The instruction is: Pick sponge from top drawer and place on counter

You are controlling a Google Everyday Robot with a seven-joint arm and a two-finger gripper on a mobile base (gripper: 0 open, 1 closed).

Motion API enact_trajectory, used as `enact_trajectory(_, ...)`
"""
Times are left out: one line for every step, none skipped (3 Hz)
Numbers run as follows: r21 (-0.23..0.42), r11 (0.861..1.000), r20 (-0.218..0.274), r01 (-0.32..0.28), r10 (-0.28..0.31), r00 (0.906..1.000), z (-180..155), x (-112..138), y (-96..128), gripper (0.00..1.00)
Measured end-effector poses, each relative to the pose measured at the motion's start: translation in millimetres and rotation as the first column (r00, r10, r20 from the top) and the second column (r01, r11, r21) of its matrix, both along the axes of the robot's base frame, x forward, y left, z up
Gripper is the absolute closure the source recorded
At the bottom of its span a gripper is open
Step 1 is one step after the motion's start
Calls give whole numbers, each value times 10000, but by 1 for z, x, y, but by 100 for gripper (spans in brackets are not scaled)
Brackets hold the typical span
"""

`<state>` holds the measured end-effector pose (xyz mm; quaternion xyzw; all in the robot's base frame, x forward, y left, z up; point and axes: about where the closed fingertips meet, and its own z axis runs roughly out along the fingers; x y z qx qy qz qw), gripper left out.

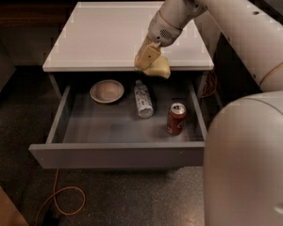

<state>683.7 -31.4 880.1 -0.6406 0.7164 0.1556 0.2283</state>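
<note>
Surface [108, 36] sits right above the open drawer [118, 155], so the carry's short. Drawer holds a bowl [106, 91], bottle [143, 99] and can [176, 118]. Hand [146, 62] grips the sponge [158, 69] over the surface's front edge, high up, probably to clear the rim.

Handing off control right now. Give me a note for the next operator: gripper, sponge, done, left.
The gripper is shut on the sponge, in the air at the front edge of the counter, above the open top drawer.
Done: the sponge is out of the drawer.
Left: carry it over the counter, set it down, release.
The bowl, bottle and can sit in the drawer; not part of the job.
</note>
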Motion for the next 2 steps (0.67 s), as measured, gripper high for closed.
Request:
enact_trajectory(217, 9991, 0, 366, -366, 9993, 10, 25, -14, 100)
enact_trajectory(677, 9919, -41, 1074, -1074, 9942, 10, 53, -19, 100)
